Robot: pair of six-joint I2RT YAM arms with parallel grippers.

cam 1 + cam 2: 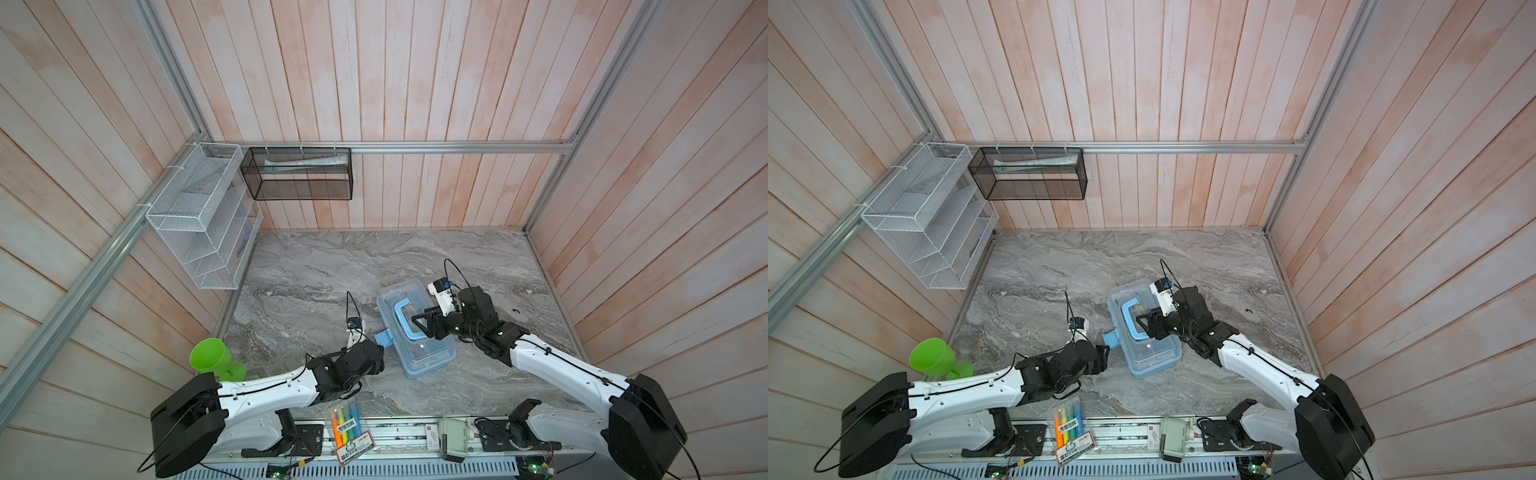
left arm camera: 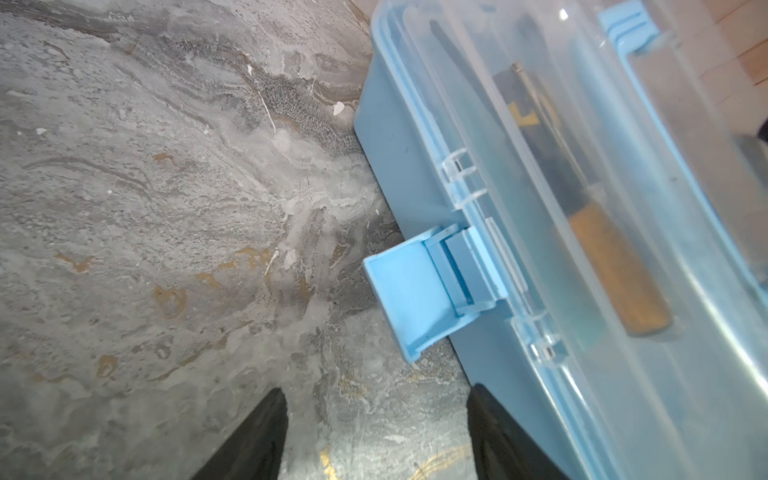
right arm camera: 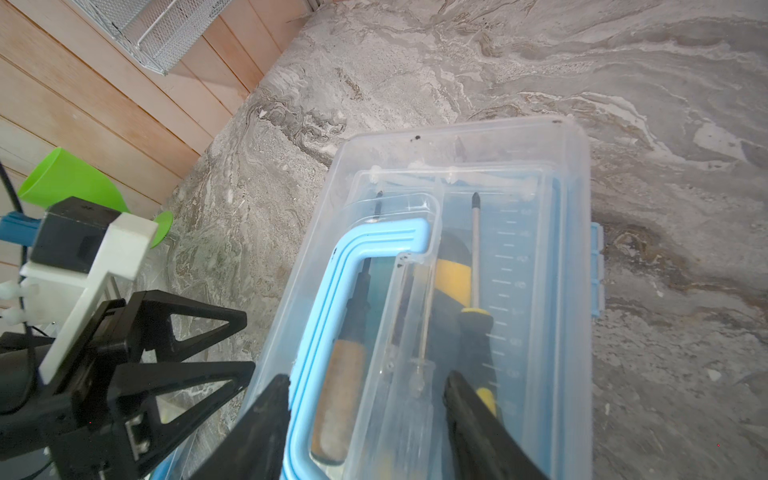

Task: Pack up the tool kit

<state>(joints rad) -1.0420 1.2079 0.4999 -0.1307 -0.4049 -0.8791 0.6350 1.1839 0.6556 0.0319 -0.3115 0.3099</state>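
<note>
Nearest you, the pack of highlighter pens (image 1: 347,428) lies at the front edge between the arm bases. Beyond it the tool case (image 1: 432,357) sits on the marble surface (image 1: 332,266) between the arms. Its clear lid (image 3: 540,158) is down over a yellow-and-black screwdriver (image 3: 476,328) and an orange-handled screwdriver (image 3: 338,386). Its blue latch (image 2: 411,295) sticks out sideways, unfastened. Your left pincer (image 2: 376,390) is open and empty, just short of that latch. Your right pincer (image 3: 368,376) hangs over the lid, fingers spread, holding nothing, one finger beside the blue handle (image 3: 374,237).
</note>
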